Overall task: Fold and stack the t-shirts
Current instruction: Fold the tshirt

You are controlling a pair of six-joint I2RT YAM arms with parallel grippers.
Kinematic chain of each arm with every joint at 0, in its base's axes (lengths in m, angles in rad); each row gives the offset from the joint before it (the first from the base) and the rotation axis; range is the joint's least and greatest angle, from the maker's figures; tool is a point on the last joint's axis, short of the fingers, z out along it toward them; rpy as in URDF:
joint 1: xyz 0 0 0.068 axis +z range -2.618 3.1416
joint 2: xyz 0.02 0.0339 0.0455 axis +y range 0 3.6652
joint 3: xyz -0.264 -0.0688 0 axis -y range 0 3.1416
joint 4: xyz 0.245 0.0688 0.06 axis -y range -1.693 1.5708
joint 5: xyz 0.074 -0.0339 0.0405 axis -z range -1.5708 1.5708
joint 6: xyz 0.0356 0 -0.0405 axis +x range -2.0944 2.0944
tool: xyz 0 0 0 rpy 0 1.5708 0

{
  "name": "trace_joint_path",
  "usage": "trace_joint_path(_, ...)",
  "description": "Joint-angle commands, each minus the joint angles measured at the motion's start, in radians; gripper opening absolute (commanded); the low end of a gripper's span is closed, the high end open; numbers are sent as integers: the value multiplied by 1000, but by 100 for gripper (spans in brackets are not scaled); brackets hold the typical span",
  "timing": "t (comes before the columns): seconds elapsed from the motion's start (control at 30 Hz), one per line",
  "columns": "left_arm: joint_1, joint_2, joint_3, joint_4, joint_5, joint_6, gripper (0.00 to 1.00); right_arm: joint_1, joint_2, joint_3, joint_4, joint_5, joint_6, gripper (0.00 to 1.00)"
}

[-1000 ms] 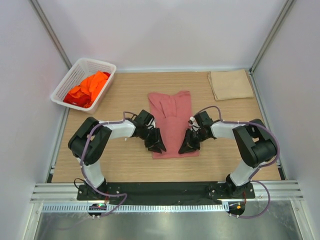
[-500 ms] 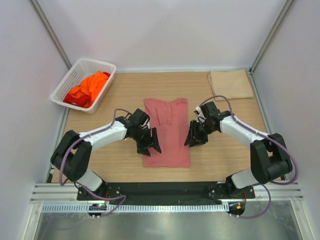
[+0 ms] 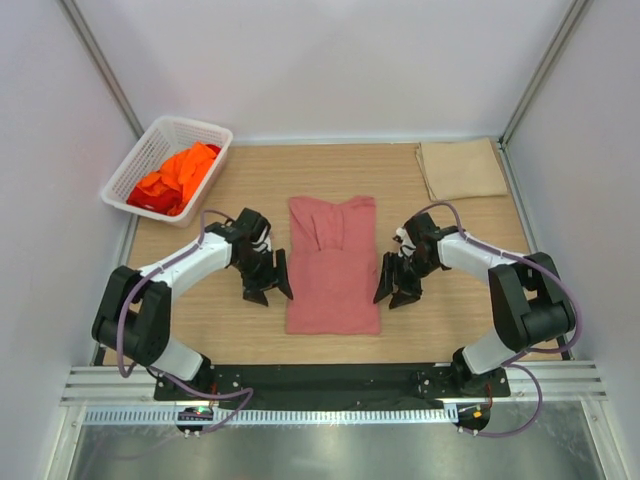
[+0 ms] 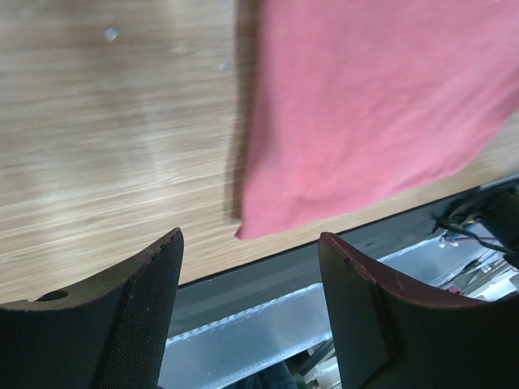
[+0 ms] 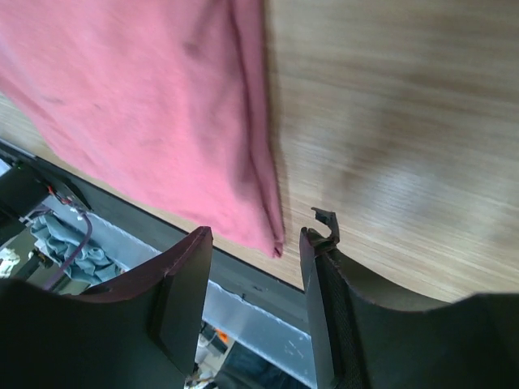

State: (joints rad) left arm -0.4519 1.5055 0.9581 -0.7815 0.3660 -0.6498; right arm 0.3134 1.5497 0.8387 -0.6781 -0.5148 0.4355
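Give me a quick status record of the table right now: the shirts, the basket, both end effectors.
pink shirt: flat at the middle of the table, sides folded in, a long rectangle
left end effector: open, empty, over bare wood just left of the pink shirt
right end effector: open, empty, beside the pink shirt's right edge, not gripping it
basket: far left corner, holding crumpled orange shirts
tan cloth: folded, far right corner
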Motion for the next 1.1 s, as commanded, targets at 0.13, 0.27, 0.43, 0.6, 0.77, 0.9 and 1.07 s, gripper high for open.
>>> trace_joint_path(0.13, 1, 15, -101, 73, 111, 4, 67, 29, -39, -120, 106, -63, 42, 54)
trace_joint_path(0.27, 1, 48, -137, 105, 100, 1, 65, 53, -36, -177, 179, -73, 94, 52)
trace_joint_path(0.43, -1, 62, -153, 172, 116, -22, 58, 58, -60, -207, 210, -2, 97, 51)
trace_joint_path(0.6, -8, 102, -154, 217, 122, -36, 53, 56, -71, -217, 232, 48, 98, 50)
trace_joint_path(0.77, -19, 127, -179, 263, 128, -50, 49, 56, -71, -239, 287, 65, 115, 49)
trace_joint_path(0.9, -31, 147, -186, 292, 137, -68, 47, 58, -57, -248, 304, 55, 109, 49)
trace_joint_path(1.07, -45, 171, -197, 307, 133, -77, 42, 62, -30, -254, 324, 44, 103, 49)
